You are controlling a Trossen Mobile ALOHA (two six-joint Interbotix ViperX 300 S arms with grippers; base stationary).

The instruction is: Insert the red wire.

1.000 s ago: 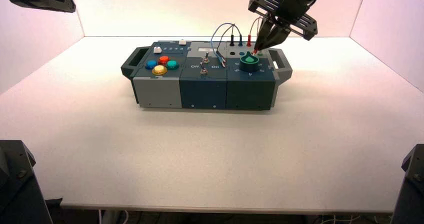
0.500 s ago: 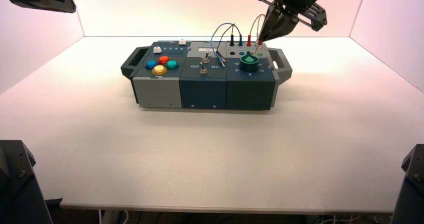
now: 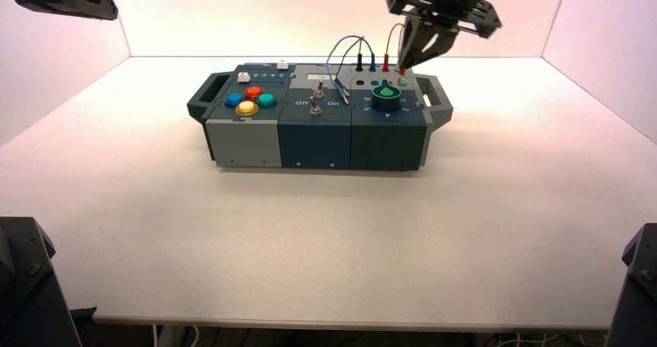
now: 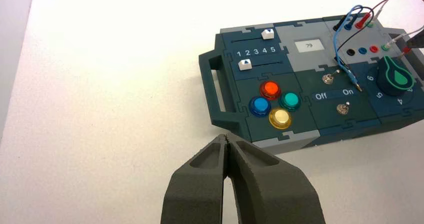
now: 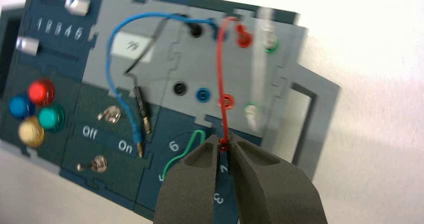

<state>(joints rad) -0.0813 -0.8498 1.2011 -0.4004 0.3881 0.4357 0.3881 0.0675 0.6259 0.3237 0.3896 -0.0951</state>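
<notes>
Plainly, the right claw [image 5: 224, 143] grips the thin, curving red wire [image 5: 220, 69]—its smooth plug pinched tight—above the box [image 5: 197, 103].

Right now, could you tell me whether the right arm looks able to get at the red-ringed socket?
Probably yes: the socket shows open, with the red wire arching beside it, its free plug in the right gripper.

Bright glow along back wall; soft shadow below box [image 3: 320, 118]; right wrist view blurred.
</notes>
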